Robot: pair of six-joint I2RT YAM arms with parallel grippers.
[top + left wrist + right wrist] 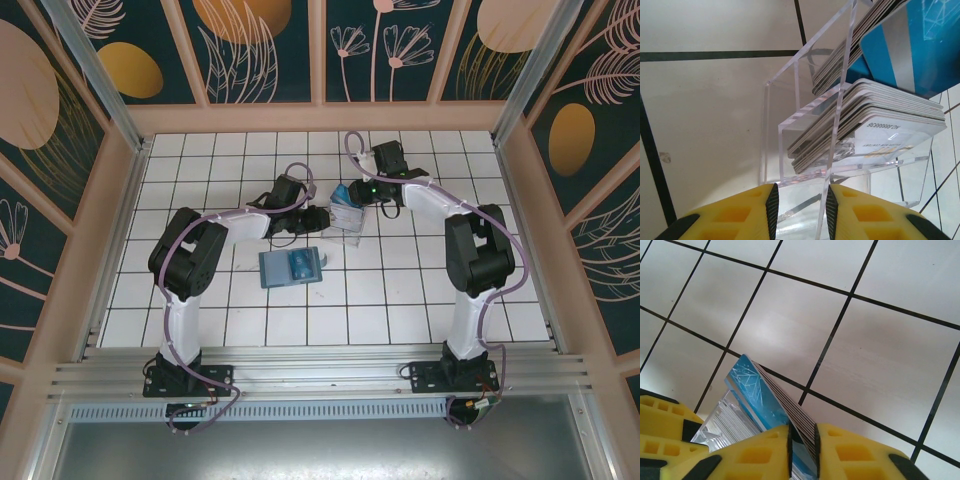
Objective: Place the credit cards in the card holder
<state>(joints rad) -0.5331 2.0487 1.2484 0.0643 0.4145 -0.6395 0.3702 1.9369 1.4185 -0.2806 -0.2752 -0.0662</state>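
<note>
The credit cards (757, 390) are standing packed in the clear tray (781, 150), and the right gripper (802, 452) is pinching a blue-faced bunch of them by the top edge, with several striped card edges showing between its jaws. That is the main worry: it appears to be gripping more than one card, so a lift may be dragging neighbours along. Those could be slipping free onto the tiled table (880, 340), or making a wad too thick for a pocket of the card holder (291, 267), which is lying open close beside the tray, nearer the arm bases. The left gripper (800, 212) is straddling a clear wall at the tray's low front. Whether it is clamping that wall or only sitting around it I cannot tell; if it is loose, the light tray may be tipping or rising with the cards. The jaws are hiding how many cards are pinched, the holder's pockets are showing too small from above to make out, and the transparent walls are blurring where the tray ends.
</note>
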